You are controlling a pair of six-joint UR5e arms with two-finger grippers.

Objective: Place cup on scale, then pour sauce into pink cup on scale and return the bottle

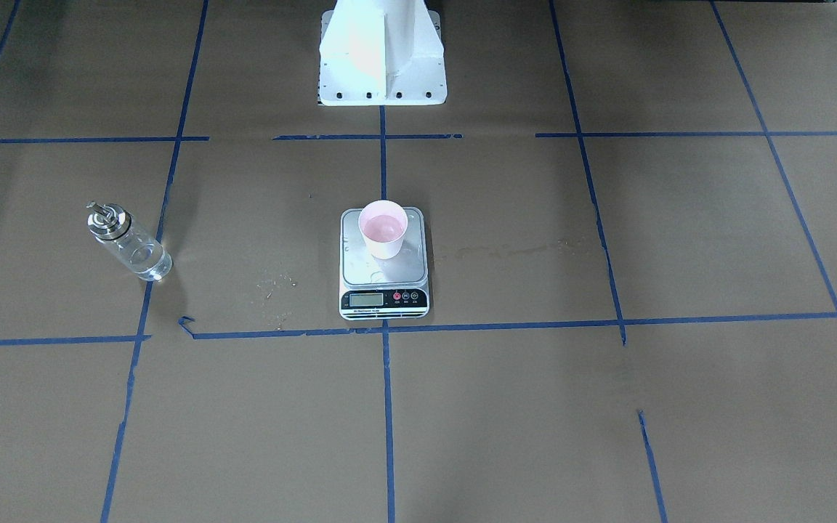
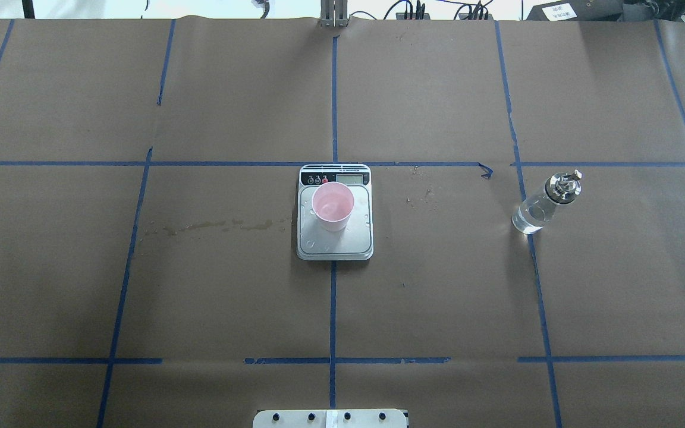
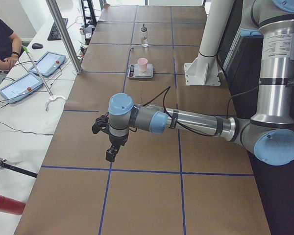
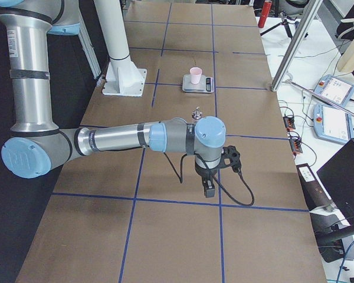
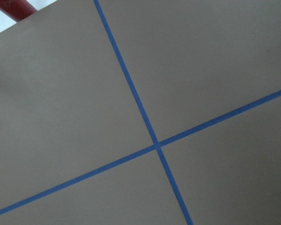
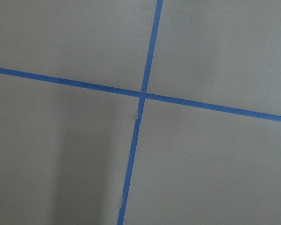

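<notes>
The pale pink cup stands upright on the silver scale at the table's middle; both also show in the overhead view, the cup on the scale. The clear bottle with its metal spout stands alone on the brown paper on my right side, with clear liquid in its lower part. My left gripper hangs over the table's left end, far from them. My right gripper hangs over the right end. I cannot tell whether either is open or shut. Both wrist views show paper and blue tape, the left one also a red object in its corner.
A wet streak marks the paper left of the scale, and small droplets lie to its right. The robot's white base stands behind the scale. A metal post and operator desks border the far edge.
</notes>
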